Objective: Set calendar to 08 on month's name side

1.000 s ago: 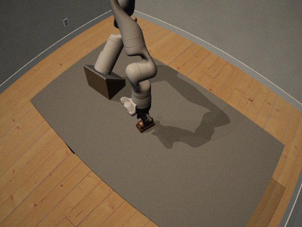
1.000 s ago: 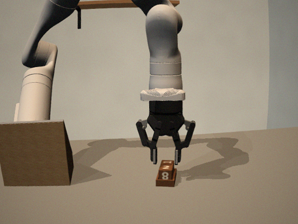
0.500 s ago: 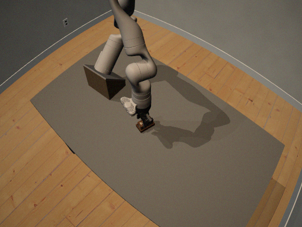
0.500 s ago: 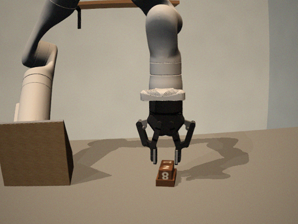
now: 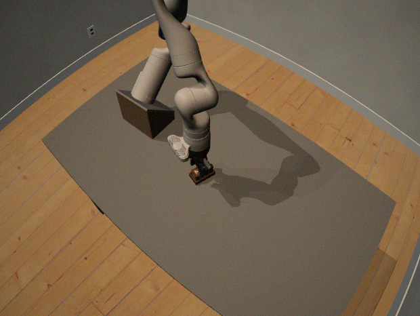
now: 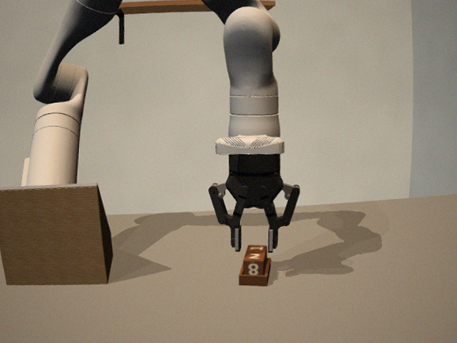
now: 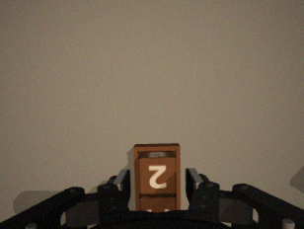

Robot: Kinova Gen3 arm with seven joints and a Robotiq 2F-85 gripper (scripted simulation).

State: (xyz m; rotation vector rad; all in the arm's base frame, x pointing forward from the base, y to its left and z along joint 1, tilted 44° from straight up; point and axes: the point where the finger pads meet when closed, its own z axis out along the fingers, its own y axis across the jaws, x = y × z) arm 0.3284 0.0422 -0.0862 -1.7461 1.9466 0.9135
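With the hand (image 6: 253, 240) half open and empty just above the two calendar cubes (image 6: 255, 260) standing in the tray (image 6: 252, 280) on the surface (image 6: 333, 304): lower squarely, fingers astride one cube, close without nudging its neighbour.

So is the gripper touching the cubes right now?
No, in the exterior view the gripper hangs open just above the cubes, its fingertips flanking them with gaps showing.
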